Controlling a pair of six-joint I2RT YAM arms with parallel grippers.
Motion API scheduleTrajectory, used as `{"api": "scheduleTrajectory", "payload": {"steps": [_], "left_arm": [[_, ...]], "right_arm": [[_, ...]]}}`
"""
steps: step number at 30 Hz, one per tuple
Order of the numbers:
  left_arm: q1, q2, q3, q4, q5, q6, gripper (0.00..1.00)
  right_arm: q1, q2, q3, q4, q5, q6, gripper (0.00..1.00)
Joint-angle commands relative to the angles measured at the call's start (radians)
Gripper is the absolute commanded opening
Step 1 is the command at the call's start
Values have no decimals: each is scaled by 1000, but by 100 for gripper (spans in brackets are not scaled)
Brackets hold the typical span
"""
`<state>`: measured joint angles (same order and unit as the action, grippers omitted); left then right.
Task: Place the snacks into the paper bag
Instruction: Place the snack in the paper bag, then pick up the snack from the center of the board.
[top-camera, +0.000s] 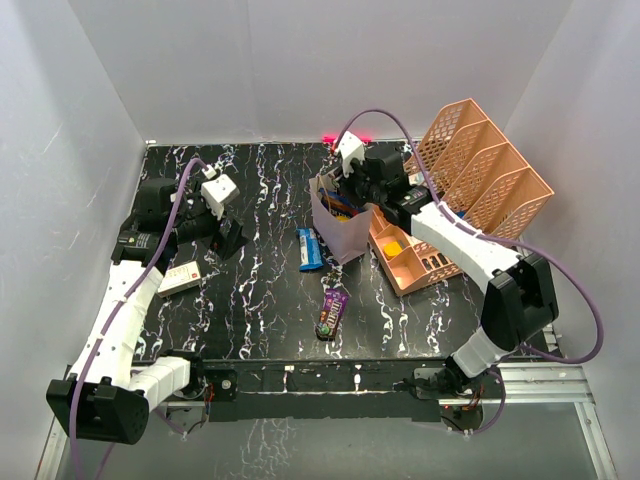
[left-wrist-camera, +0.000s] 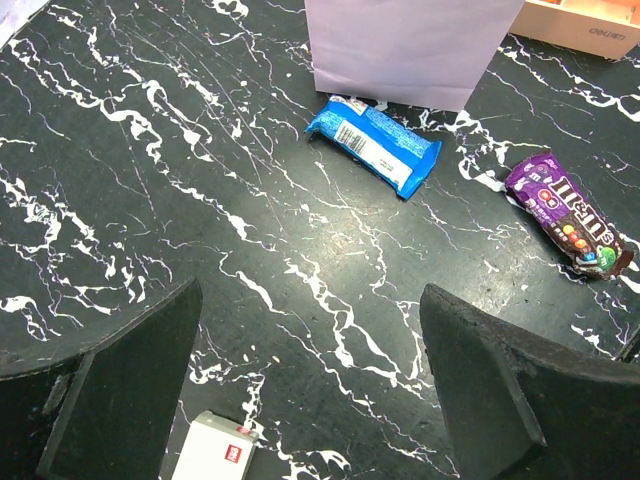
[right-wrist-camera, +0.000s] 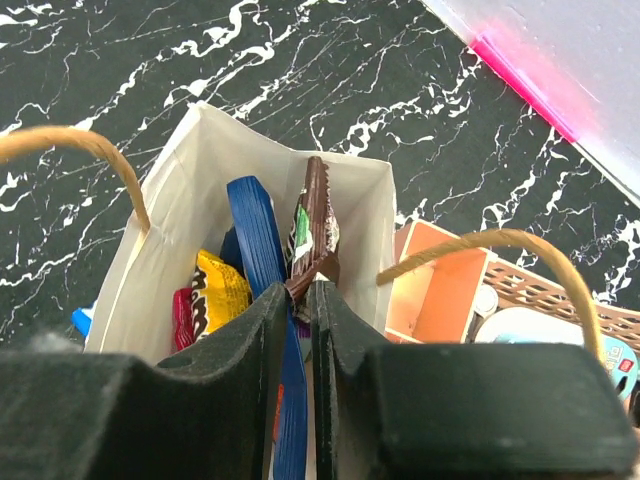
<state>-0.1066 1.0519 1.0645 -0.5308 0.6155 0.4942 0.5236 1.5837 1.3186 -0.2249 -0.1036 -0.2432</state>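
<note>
The paper bag stands upright mid-table, seen from above in the right wrist view. My right gripper is shut on a brown wrapped bar and holds it inside the bag's mouth; the top view shows this gripper over the bag. Inside lie a blue packet, a yellow one and a red one. A blue-and-white packet lies on the table at the bag's foot, and a purple-brown packet lies nearer. My left gripper is open and empty above the table, left of both.
A small white box lies under the left arm. A salmon mesh organiser stands at the back right, with a low orange tray right beside the bag. The bag's tan handles loop on either side of the right gripper.
</note>
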Motion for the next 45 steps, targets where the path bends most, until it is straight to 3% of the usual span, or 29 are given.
{"api": "scheduleTrajectory", "payload": {"steps": [1, 13, 22, 27, 34, 45], "left_arm": [[5, -14, -7, 2, 41, 6, 89], [7, -15, -28, 19, 46, 3, 90], [1, 6, -92, 95, 40, -45, 90], [-51, 41, -126, 135, 36, -81, 90], [-113, 118, -205, 326, -77, -334, 88], [-278, 416, -129, 403, -184, -537, 84]], "right_arm": [[6, -91, -5, 69, 1, -24, 20], [5, -150, 21, 10, -43, -32, 40], [1, -264, -10, -91, -195, -160, 72], [-9, -315, -27, -159, -239, -210, 77], [-91, -392, -117, -167, -313, -185, 81], [-304, -514, -248, -127, -463, -113, 82]]}}
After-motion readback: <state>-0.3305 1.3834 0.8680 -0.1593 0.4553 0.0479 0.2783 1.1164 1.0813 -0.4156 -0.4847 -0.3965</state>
